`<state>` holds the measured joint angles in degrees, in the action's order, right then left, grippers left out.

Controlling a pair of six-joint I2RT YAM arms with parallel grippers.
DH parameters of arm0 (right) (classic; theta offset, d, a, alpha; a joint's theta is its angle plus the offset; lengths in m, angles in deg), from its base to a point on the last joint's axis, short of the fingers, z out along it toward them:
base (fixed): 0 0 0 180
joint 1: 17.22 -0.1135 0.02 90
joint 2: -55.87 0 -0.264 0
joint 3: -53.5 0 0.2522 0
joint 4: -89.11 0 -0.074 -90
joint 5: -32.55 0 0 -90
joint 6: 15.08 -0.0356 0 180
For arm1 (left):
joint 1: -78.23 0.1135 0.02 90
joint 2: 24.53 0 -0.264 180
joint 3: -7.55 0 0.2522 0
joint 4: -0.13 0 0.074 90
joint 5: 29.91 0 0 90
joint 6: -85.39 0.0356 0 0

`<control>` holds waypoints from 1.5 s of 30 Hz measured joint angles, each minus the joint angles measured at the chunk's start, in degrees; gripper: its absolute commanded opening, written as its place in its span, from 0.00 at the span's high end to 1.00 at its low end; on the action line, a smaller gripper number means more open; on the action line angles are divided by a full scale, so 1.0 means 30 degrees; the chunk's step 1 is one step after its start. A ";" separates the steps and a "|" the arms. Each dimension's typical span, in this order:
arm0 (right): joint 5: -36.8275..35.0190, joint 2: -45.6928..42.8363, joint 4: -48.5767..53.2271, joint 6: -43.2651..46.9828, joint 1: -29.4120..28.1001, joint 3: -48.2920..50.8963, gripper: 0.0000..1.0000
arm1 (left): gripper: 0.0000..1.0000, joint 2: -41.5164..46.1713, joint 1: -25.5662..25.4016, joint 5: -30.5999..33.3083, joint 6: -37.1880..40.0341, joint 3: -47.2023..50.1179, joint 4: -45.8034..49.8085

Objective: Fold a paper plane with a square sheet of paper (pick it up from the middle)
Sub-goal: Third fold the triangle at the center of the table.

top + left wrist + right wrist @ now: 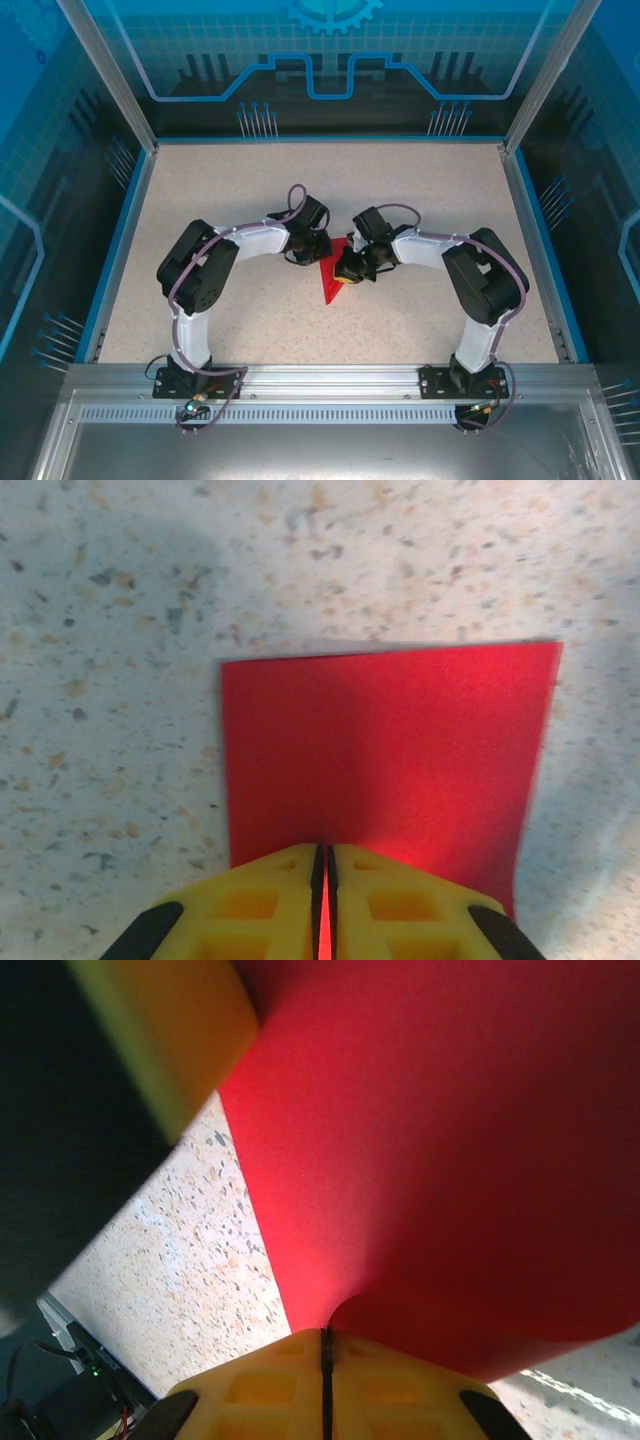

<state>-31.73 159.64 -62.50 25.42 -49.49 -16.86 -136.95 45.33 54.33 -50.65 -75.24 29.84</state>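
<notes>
Now, my left claw (323, 855) pinched tight on the near edge of the square sheet of paper (385, 745), my right claw (325, 1340) clamped on it too, red sheet bulging ahead between both claws, over the middle of the speckled table (110, 730).

We are looking into a robotics lab cell: a speckled table (330, 180) edged in blue, fenced by aluminium posts (105, 75) and translucent blue panels (330, 50) printed with gear and circuit graphics, the left arm (200, 270) and right arm (480, 270) bolted to a slotted aluminium rail (330, 385).
</notes>
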 measured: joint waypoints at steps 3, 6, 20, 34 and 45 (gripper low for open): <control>0.0015 0.0102 -0.0393 -0.0007 0.0000 0.0000 0.91 | 0.89 -0.0073 0.0036 0.0044 0.0036 -0.0255 0.0109; 0.0007 0.0175 -0.0809 -0.0007 0.0000 0.0000 0.91 | 0.89 -0.0131 0.0036 0.0058 0.0036 -0.0321 0.0197; 0.0007 0.0554 -0.1224 0.0007 -0.0036 0.0000 0.91 | 0.89 -0.0153 0.0036 0.0058 0.0036 -0.0335 0.0233; 0.0109 0.1013 -0.1282 0.0743 -0.0146 -0.0211 0.91 | 0.89 -0.0153 0.0036 0.0051 0.0036 -0.0335 0.0233; 0.0168 0.1268 -0.1377 0.1020 -0.0160 -0.0386 0.91 | 0.89 -0.0160 0.0036 0.0051 0.0036 -0.0335 0.0233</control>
<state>-31.23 163.44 -66.63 28.48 -49.97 -18.02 -137.43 45.44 54.48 -50.54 -76.25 30.54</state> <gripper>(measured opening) 0.089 0.110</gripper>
